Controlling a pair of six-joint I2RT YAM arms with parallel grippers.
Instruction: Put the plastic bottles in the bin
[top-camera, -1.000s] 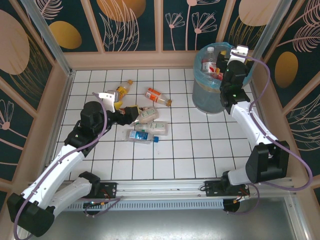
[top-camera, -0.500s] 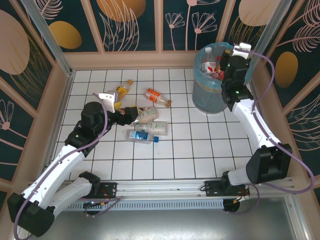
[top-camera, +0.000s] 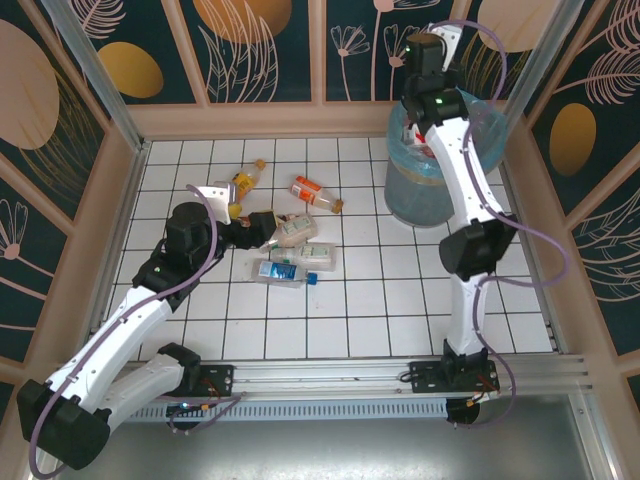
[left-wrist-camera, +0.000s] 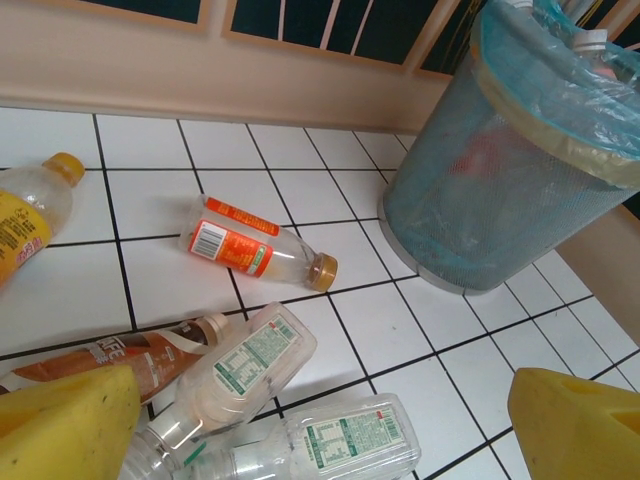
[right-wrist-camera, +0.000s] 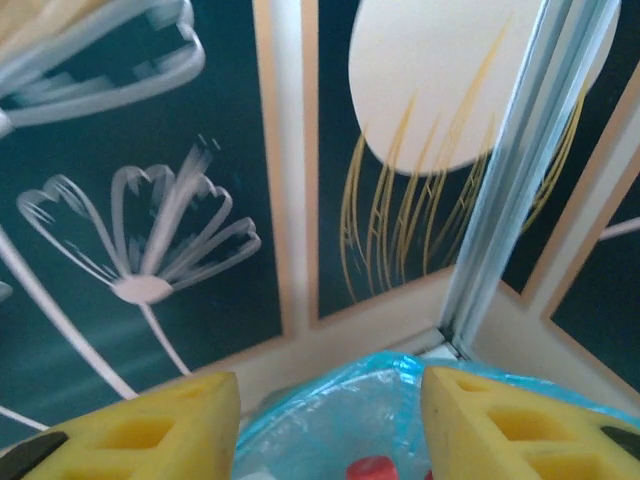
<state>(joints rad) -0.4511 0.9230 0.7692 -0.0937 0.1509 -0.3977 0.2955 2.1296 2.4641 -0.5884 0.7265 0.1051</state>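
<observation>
Your left arm lies low and bent, reaching forward; the left gripper (left-wrist-camera: 320, 432) has its jaws spread wide, empty. Your right arm stands stretched up and far; the right gripper (right-wrist-camera: 330, 425) is parted, empty.

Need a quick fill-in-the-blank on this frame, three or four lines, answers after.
The bin is lined with a light ____ bag.
The orange-labelled bottle lies on its ____ on the tiles.
The right fingers hang above the ____.
The left fingers are coloured ____.
Answers: blue; side; bin; yellow.
</observation>
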